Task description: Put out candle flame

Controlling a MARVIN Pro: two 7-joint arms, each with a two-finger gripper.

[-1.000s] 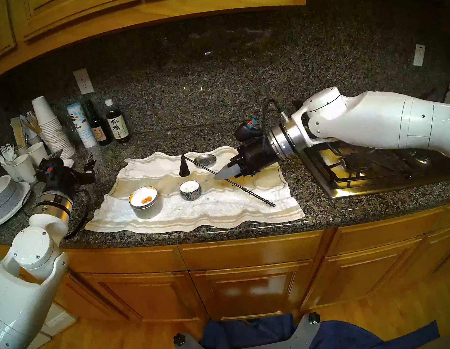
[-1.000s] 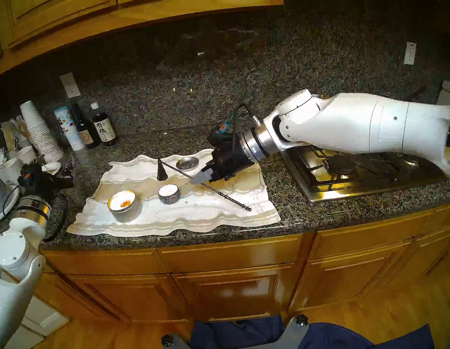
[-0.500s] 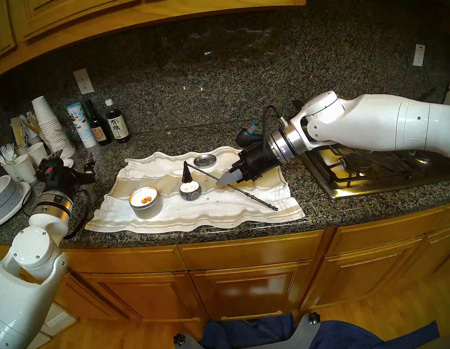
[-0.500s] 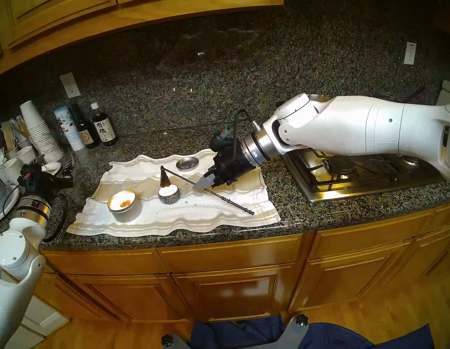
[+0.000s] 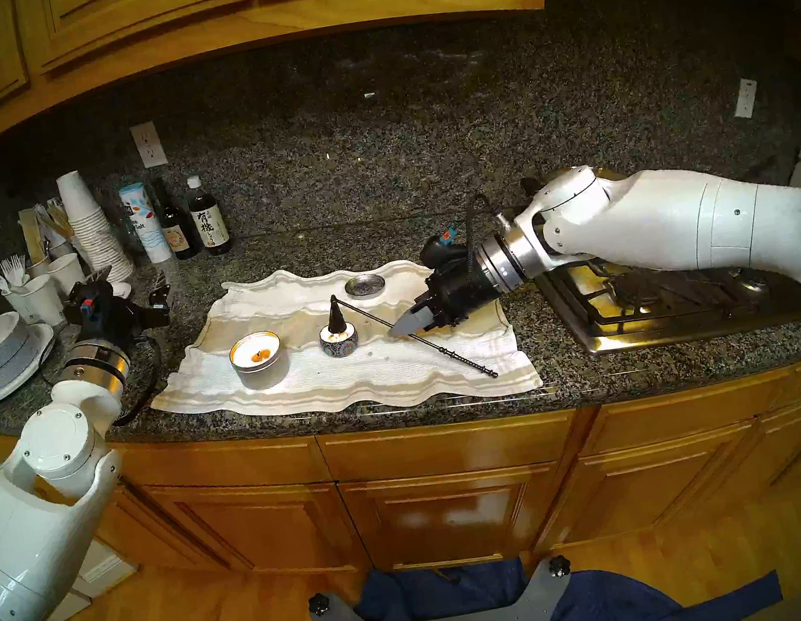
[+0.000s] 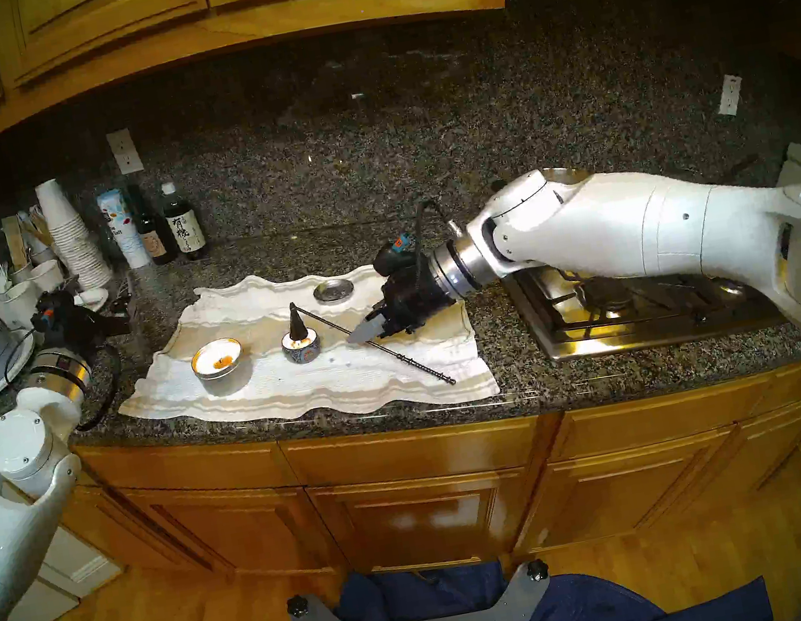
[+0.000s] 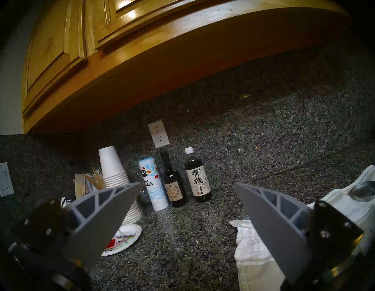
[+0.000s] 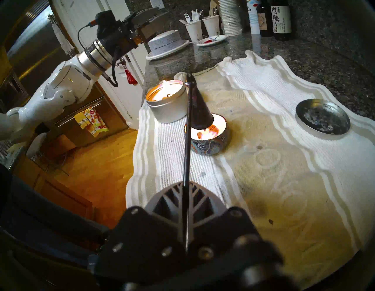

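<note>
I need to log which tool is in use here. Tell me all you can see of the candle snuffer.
The candle snuffer is a dark metal tool: a thin straight rod with a small cone-shaped bell at one end and a ridged, beaded grip at the other. The right tool is shut on the rod near its middle. The bell points mouth-down over the small patterned candle tin, whose wax glows beneath it. Whether the bell touches the wax cannot be told. The grip end slants down toward the white towel.

Twin head views high above the towel (image 5: 345,369); wrist views low, close, sharing its far edge.
</note>
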